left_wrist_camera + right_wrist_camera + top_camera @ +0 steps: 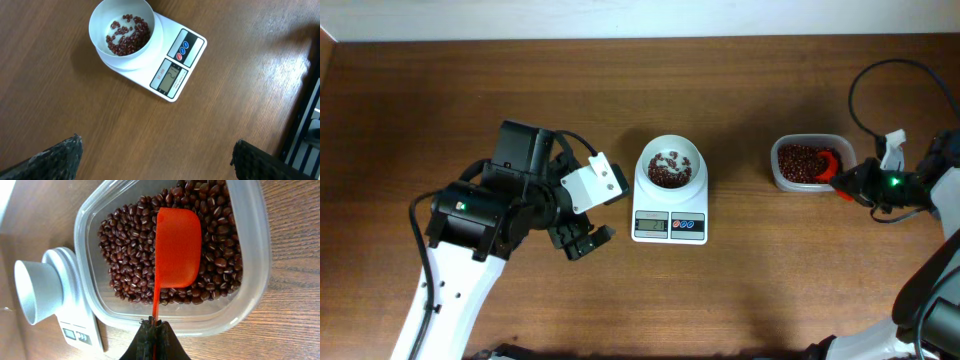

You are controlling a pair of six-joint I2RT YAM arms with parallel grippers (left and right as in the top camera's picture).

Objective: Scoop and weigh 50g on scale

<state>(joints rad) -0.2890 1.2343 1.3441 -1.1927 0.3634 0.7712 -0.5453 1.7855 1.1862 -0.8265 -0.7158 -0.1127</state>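
Observation:
The white scale (670, 228) stands mid-table, and its round bowl (670, 165) holds a thin layer of red-brown beans (668, 172). In the left wrist view the scale (192, 47) and the beans (127, 37) lie ahead of my left gripper (157, 142). That gripper (588, 240) is wide open over bare wood, left of the scale. My right gripper (154, 327) is shut on the thin handle of the orange-red scoop (177, 247). The scoop's cup rests over the beans (130, 245) in the clear tub (260, 255), and no beans show on it.
The clear tub (810, 162) sits right of the scale, with the right arm (910, 190) beside it at the table's right edge. A black cable (865, 85) loops above that arm. The left arm's body (480, 215) fills the left-middle area.

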